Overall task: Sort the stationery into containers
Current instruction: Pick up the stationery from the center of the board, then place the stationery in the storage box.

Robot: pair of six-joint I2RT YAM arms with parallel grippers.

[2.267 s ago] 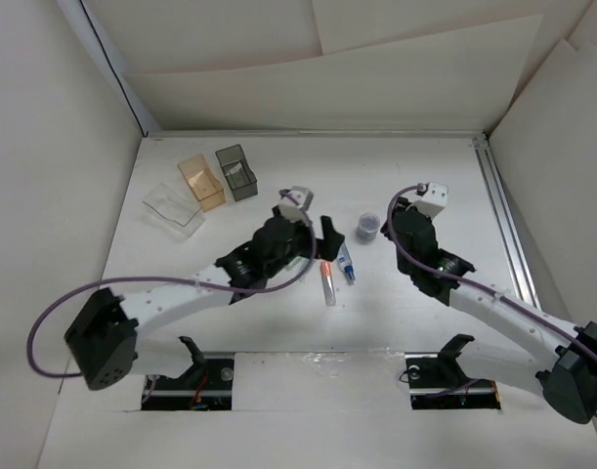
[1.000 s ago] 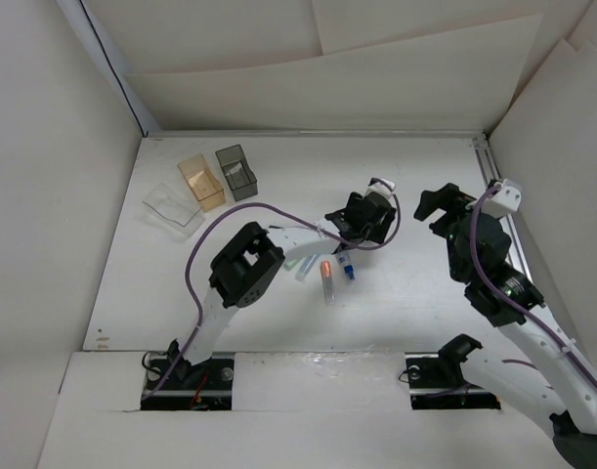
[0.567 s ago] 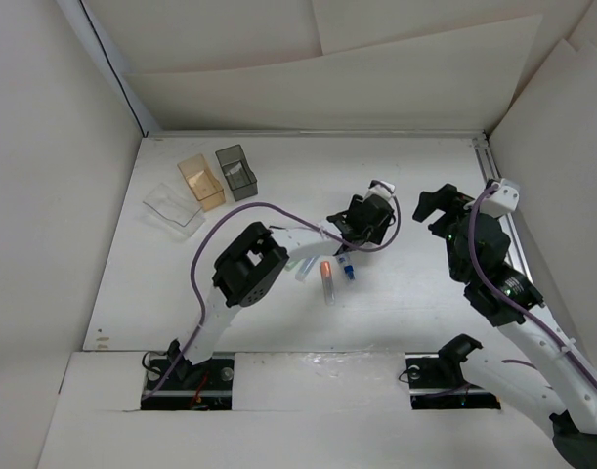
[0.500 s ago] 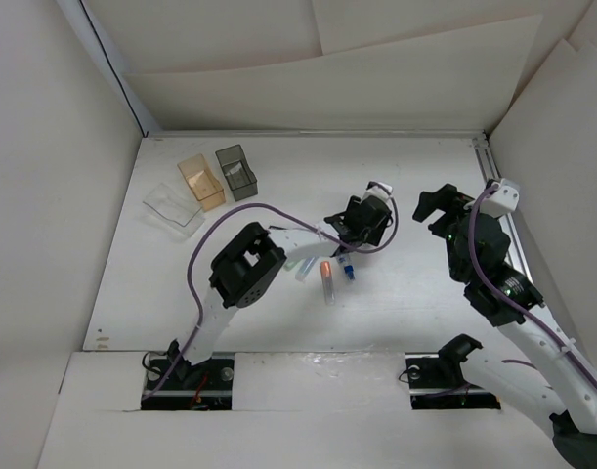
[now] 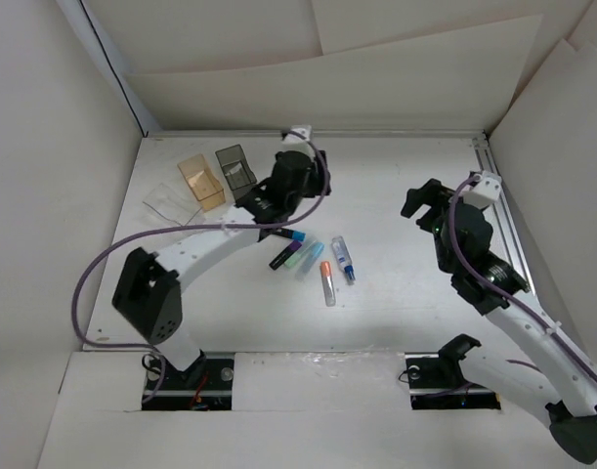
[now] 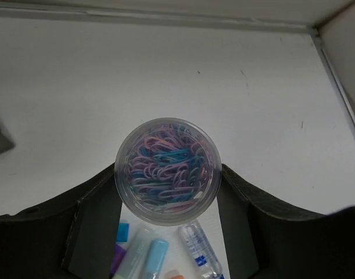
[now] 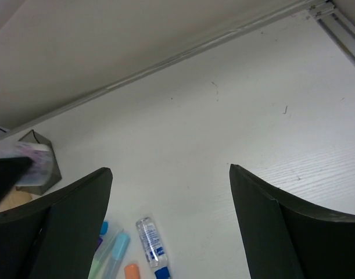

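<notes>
Gripping a round clear tub of paper clips, my left gripper has both fingers pressed against its sides and holds it above the table, just right of the dark grey box. My right gripper is spread wide with nothing between its fingers, out on the right. Nearest me I count six pieces lying side by side: one orange-capped clear tube, one white tube with a blue label, one light blue pen, one green pen, one black-purple pen and one black pen with a blue cap. Farther back on the left are three boxes: one clear box, one amber box and the dark grey one.
</notes>
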